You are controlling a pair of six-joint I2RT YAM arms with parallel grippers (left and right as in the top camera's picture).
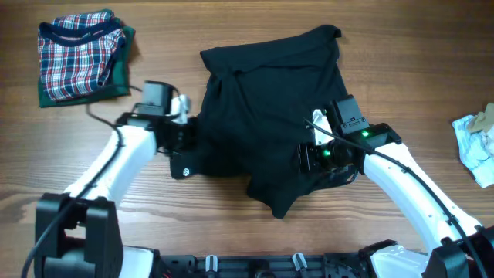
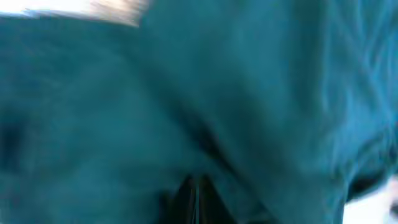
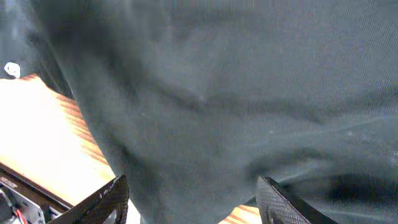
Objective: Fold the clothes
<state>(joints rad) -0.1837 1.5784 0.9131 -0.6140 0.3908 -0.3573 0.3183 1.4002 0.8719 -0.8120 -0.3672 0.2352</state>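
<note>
One black shirt lies bunched in the middle of the table, with its cloth doubled over itself near the far edge and one loose point trailing toward the near edge. There are two arms, one at each side of the shirt.

The left claw is at the shirt's left edge. In the left wrist view its fingers are pressed together with fabric crowding all around them, pinching the shirt.

The right claw is over the shirt's near right part. Its two fingers stand wide apart, dark cloth spreads before them, and nothing is gripped.

Other fabrics lie well apart from the shirt: one plaid garment folded on a green one in the far left corner, and crumpled pale blue and tan cloths at the right edge.
</note>
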